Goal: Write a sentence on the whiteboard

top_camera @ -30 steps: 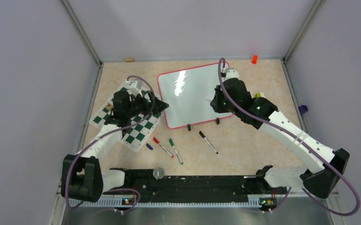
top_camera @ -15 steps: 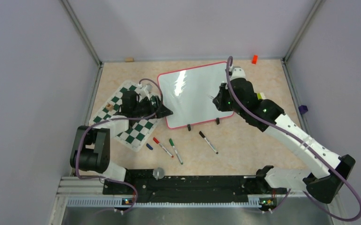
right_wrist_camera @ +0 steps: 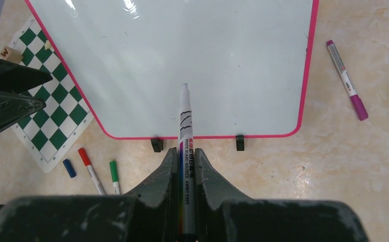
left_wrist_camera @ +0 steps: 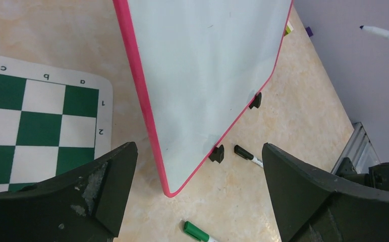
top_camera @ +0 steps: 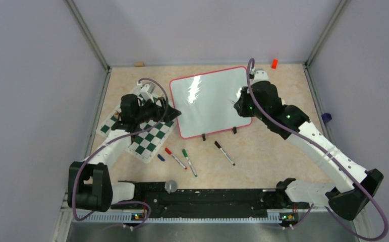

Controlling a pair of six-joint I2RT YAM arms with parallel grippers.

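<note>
- The whiteboard (top_camera: 210, 101) stands tilted on the tan tabletop (top_camera: 263, 156). Its glossy white face carries a streak of glare, and its pink frame shows all round.
- Two black clips (right_wrist_camera: 156, 144) sit on the board's near long edge, one toward each end.
- The right gripper (right_wrist_camera: 184, 156) is closed on a whiteboard marker (right_wrist_camera: 185, 126), which is pinched upright between both fingers with its tip forward.
- In the right wrist view the marker tip falls over the board's near middle, a little inside the clipped edge. Whether the tip touches the surface cannot be told.
- From above, the right gripper (top_camera: 241, 102) hangs over the board's right edge.
- The left gripper (left_wrist_camera: 198, 151) is spread wide and holds nothing. In its own view the board's near left corner and one clip lie between its two fingers.
- From above, the left gripper (top_camera: 174, 113) sits just beside the board's left edge.
- The green-and-white chess mat (top_camera: 147, 136) lies left of the board, near it but not touching. A small tan block (right_wrist_camera: 4, 52) and a pale piece (right_wrist_camera: 47, 44) rest on it.
- In front of the clipped edge lie a red marker (top_camera: 175, 158), a green marker (top_camera: 189, 162), a black marker (top_camera: 224, 153) and a blue cap (top_camera: 161, 157).
- A purple marker (right_wrist_camera: 347, 79) lies just beyond the board's right edge.
</note>
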